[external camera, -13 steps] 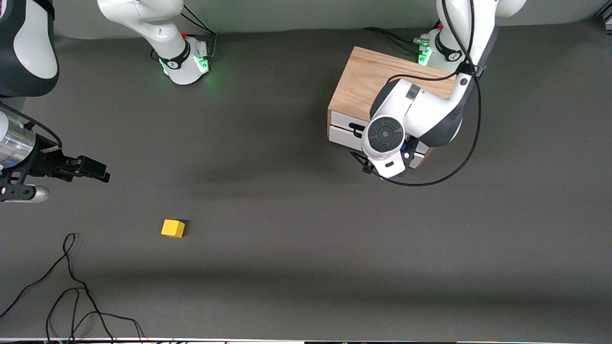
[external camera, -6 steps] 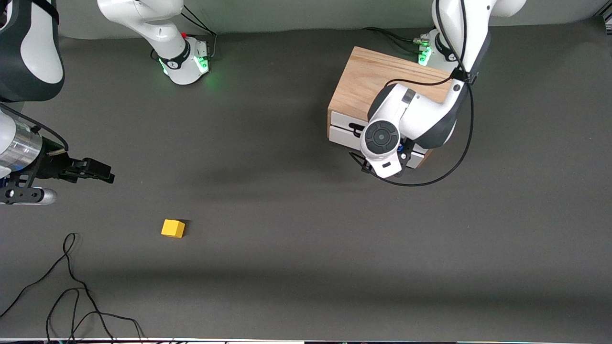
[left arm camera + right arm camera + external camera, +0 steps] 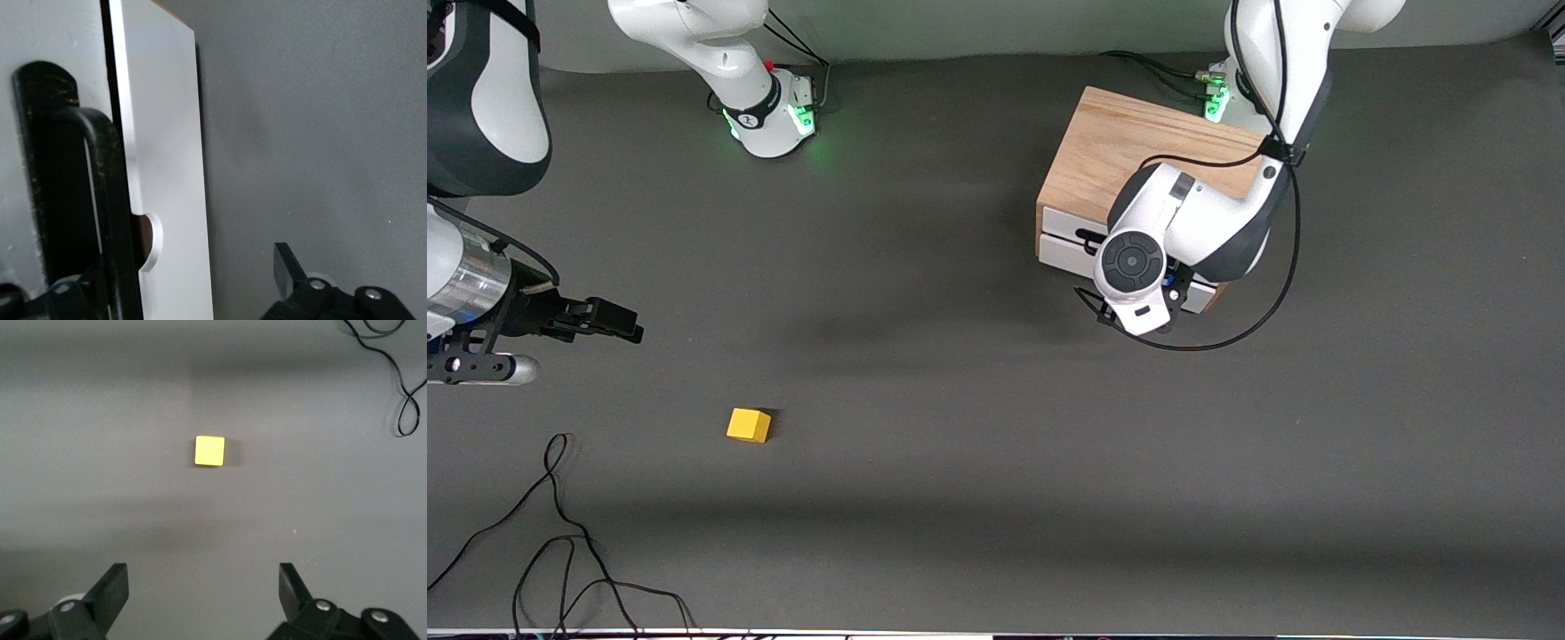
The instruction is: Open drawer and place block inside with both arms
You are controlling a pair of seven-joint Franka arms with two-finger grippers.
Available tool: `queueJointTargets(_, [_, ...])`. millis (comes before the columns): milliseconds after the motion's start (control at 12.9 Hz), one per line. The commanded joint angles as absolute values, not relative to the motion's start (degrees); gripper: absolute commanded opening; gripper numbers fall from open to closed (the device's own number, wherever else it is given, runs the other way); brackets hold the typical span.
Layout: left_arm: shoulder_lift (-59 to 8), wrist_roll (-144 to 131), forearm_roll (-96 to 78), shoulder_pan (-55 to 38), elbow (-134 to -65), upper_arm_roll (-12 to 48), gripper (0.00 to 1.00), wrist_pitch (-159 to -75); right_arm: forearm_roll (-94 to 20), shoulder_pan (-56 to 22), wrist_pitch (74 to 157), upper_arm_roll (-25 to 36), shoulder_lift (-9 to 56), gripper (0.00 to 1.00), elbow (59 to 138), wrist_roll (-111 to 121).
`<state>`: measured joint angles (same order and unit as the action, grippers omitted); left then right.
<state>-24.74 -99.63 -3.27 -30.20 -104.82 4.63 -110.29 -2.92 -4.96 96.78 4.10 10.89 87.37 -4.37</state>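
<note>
Front view, swept from the right arm's end: right tool fingers spread, up over bare desk; block lies alone nearer the camera. At the cabinet, drawer shut — left tool gaping at its front, one finger by the handle.

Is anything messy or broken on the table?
Nothing looks broken or spilled. The yellow block sits flat on the table, and the drawer looks shut. The only untidy thing is a loose black cable curling near the block, at the right arm's end.
</note>
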Motion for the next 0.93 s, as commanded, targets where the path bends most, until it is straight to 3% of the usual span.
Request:
queueJointTargets(0, [-25.93,-99.67,-2.29,-30.5,-103.36,4.39,1.0,-111.79,-3.25,-4.92,96.59,3.87,11.42,1.0,85.43,-4.92])
queueJointTargets(388, [-27.59,-99.49,-2.29,-30.59,-100.56,4.39,1.0,-112.94,-4.04,-5.1,96.68,4.04,11.78,1.0,85.52,-5.01])
queueJointTargets(854, [-30.84,-99.32,-2.2,-30.41,-94.49,4.31,1.0,-111.97,-4.39,-5.01,99.92,3.87,16.78,1.0,85.43,-6.59])
